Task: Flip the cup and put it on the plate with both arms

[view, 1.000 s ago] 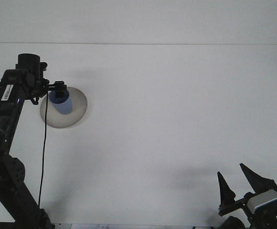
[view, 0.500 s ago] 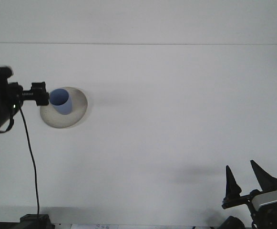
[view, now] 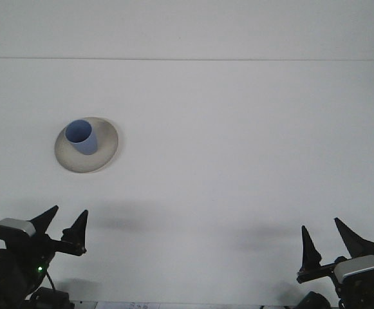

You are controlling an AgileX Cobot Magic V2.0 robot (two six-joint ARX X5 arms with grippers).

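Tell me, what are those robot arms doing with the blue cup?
Right now nothing is touching it. The blue cup stands upright, mouth up, on the round plate on the left side of the white table. The left tool and the right tool both sit low at the near edge, far from the plate, with their fingers spread open and holding nothing. The cup-on-plate job looks finished.
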